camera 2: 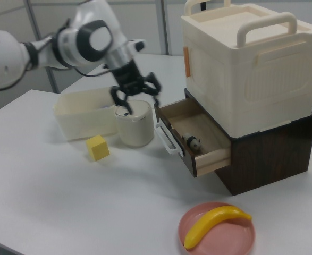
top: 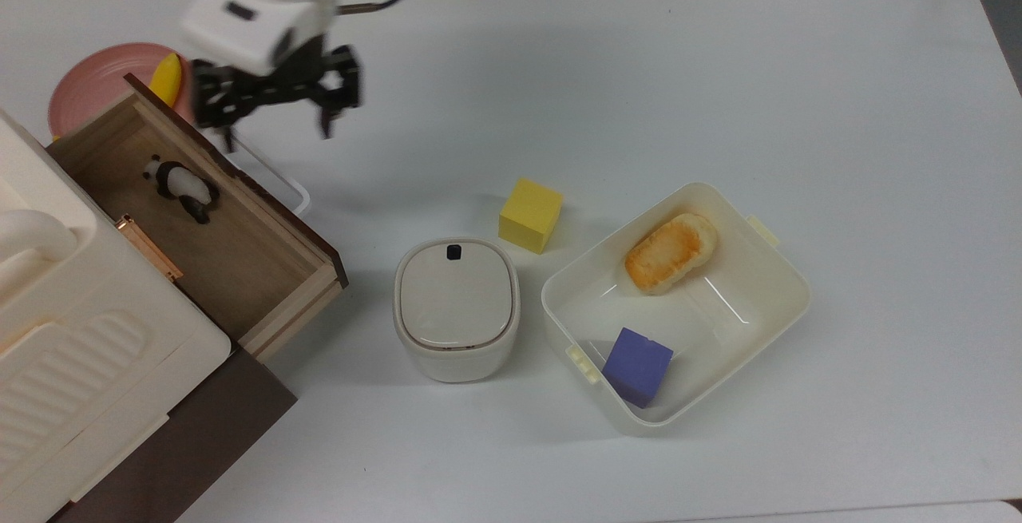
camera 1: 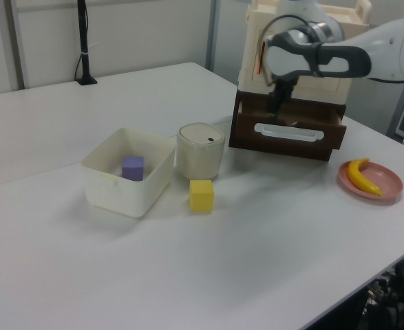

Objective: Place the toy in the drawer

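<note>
Top view: gripper (top: 275,125) w/ fingers spread, empty. Panda figurine (top: 180,186) lies in wooden drawer (top: 239,255), down-left of fingertips, apart.

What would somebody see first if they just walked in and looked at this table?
Probably the little panda toy lying in the open wooden drawer, at the top view's left. Just above the drawer's front hangs the robot's gripper, jaws open and empty. After that, the bright yellow cube in the middle of the white table.

In the left view's upper right, the light-wood drawer (camera 1: 288,122) hides its contents behind its dark front panel. In the top view's upper left, the pink round plate (top: 88,76) lies partly behind that drawer's corner.
</note>
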